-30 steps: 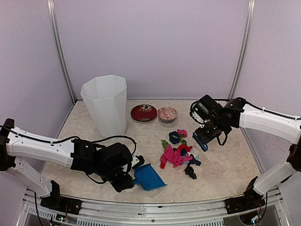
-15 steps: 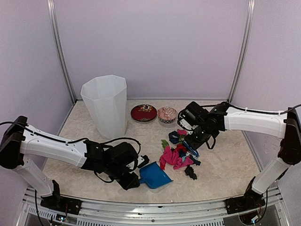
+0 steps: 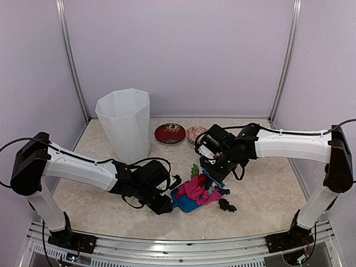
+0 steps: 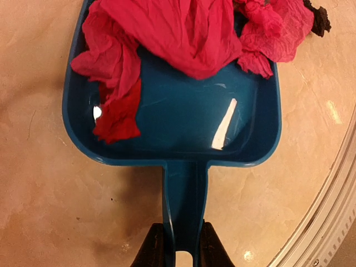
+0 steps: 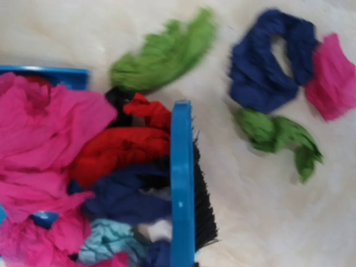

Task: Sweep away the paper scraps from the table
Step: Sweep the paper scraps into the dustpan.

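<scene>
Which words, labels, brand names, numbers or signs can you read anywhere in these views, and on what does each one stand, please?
No readable text, number or sign in any view.
dustpan: plain blue, only glare streaks, no label.
brush: plain blue back, no brand.
red bowl and pink bowl: ornament only, no lettering.
white bin: blank.
paper scraps: plain coloured, unprinted.

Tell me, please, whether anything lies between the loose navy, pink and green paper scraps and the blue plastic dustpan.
Yes: the blue black-bristled brush lies between. The navy paper ring, pink wad and lower green scrap sit on its bristle side, the blue dustpan opposite.
</scene>
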Controlling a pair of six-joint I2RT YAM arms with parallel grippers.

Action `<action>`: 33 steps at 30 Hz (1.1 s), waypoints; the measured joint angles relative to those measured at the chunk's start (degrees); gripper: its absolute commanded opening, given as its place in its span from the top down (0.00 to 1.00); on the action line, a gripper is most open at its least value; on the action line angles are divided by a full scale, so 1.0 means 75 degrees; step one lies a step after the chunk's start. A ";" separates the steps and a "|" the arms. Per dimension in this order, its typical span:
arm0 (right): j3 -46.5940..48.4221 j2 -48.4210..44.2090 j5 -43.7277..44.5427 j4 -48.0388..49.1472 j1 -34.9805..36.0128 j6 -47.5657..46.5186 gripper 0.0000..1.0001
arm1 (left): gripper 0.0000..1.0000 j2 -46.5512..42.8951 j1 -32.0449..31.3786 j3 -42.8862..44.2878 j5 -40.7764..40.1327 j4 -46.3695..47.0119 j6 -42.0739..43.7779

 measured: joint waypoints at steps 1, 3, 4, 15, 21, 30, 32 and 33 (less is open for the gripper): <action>0.0038 0.0023 -0.0044 0.0017 0.0050 -0.0015 1.00 | 1.00 0.0052 0.0012 0.0020 0.0003 0.0044 0.0000; 0.0111 0.0064 -0.0152 0.0076 0.0152 -0.0038 1.00 | 1.00 0.0114 0.0012 0.0038 0.0003 0.0111 0.0003; 0.0152 0.0079 -0.0227 0.0096 0.0201 -0.0052 1.00 | 1.00 0.0137 0.0012 0.0050 0.0006 0.0125 0.0003; 0.0487 0.0038 -0.0446 0.0035 0.0458 -0.0070 1.00 | 1.00 0.0195 0.0015 0.0058 -0.0035 0.0289 0.0003; 0.0699 -0.0064 0.0294 -0.0277 0.0455 -0.0023 1.00 | 1.00 0.0195 0.0015 -0.0012 -0.0093 0.0423 0.0009; 0.0822 -0.0181 0.1183 0.0050 0.0003 -0.0490 1.00 | 1.00 0.0178 0.0032 -0.0146 -0.0111 0.0676 -0.0009; 0.0842 -0.0178 0.1169 0.0329 -0.0114 -0.0697 1.00 | 1.00 0.0178 0.0047 -0.0157 -0.0111 0.0702 -0.0023; 0.0868 -0.0178 0.1145 0.0522 -0.0172 -0.0822 1.00 | 1.00 0.0178 0.0055 -0.0163 -0.0114 0.0711 -0.0029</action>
